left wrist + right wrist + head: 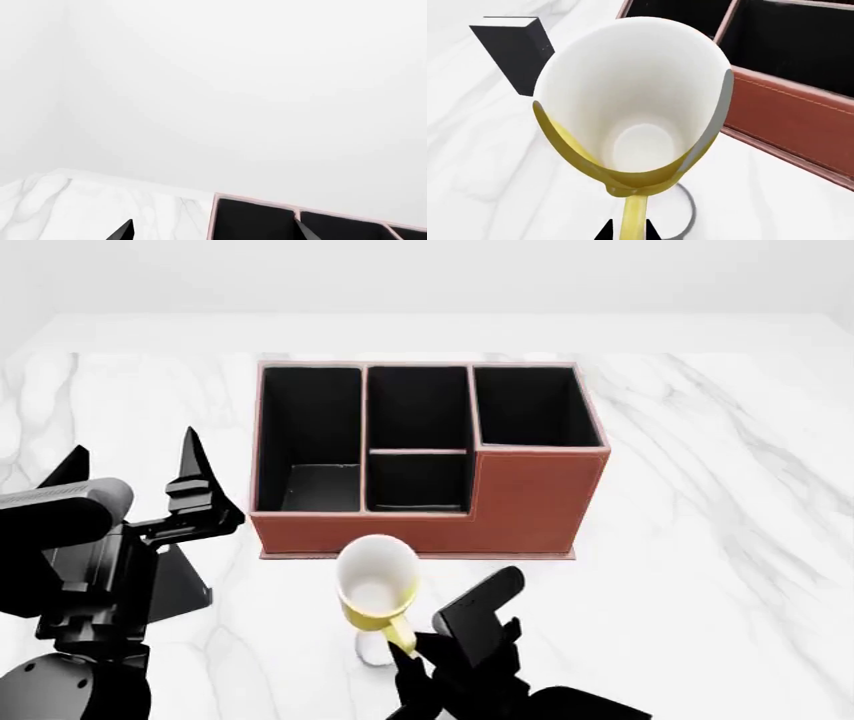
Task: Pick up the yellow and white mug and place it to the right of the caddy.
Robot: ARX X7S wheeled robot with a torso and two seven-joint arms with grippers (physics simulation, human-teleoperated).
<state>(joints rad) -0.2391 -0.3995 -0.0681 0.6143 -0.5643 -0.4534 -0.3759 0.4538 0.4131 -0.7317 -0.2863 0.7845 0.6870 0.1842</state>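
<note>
Mug: I see the yellow and white mug raised off the marble table, a shadow beneath it, near the table's front edge, just in front of the caddy.
Right gripper: the right gripper has its fingers pinched on the mug's handle.
Left gripper: the left gripper hangs by the caddy's left side, fingers spread, holding nothing.
Caddy: mid-table, compartments empty.
Black block: stands on the table beyond the mug, beside the caddy.

Mug before caddy
</note>
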